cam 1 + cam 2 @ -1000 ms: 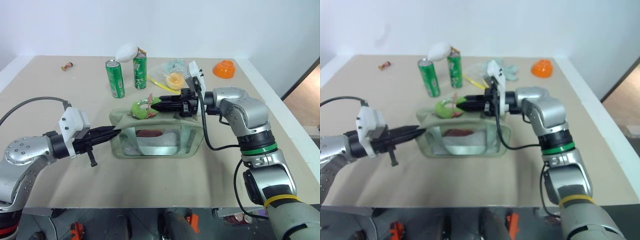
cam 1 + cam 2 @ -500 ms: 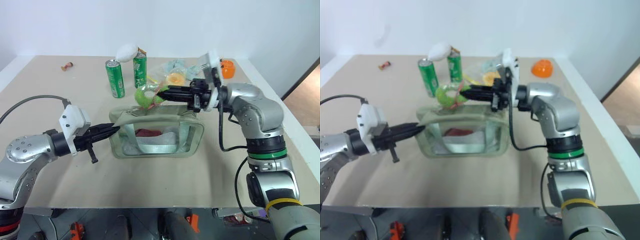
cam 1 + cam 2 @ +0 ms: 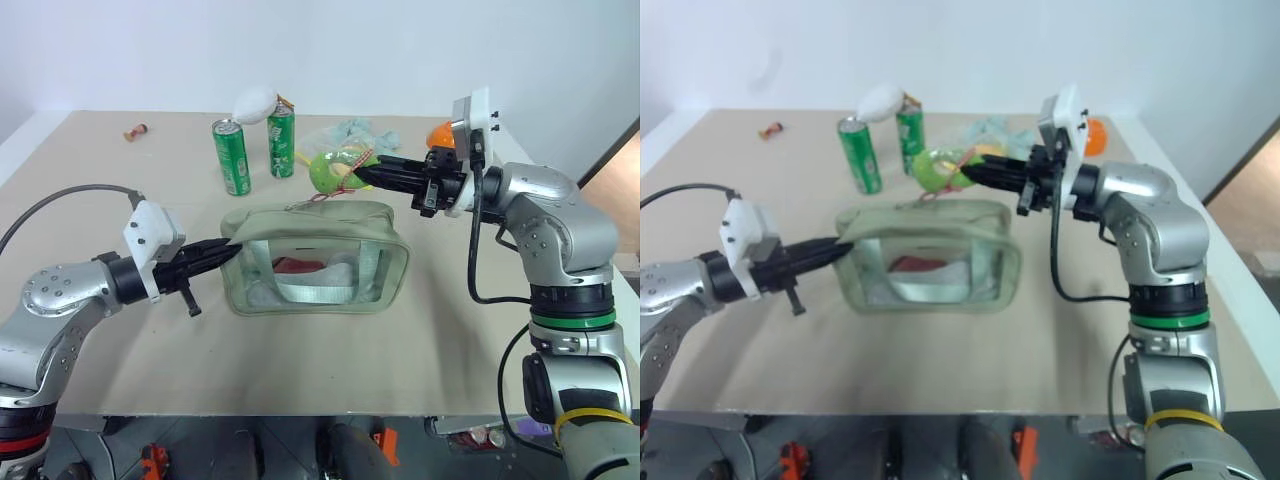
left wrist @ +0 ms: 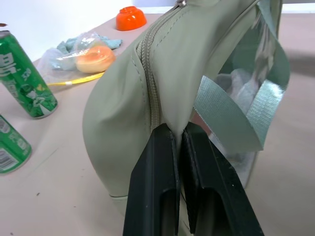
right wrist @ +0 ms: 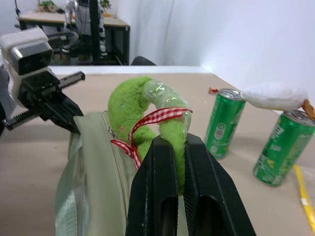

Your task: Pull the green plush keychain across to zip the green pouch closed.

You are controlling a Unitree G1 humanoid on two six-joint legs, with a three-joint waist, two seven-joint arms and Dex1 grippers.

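While the right gripper (image 3: 352,173) is pinching the green plush keychain (image 3: 330,170) up past the green pouch's (image 3: 315,258) far edge, the left gripper (image 3: 226,251) is clamping the pouch's end fabric. If that pinch is slipping, the pouch is probably sliding along the counter (image 3: 300,350) instead of zipping.

two green cans (image 3: 232,156), orange bowl (image 4: 131,17)

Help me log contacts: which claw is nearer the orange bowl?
Right. The right claw holds the lime plush keychain just beside the orange bowl; the left claw pinches the sage-green fabric pouch's left end.
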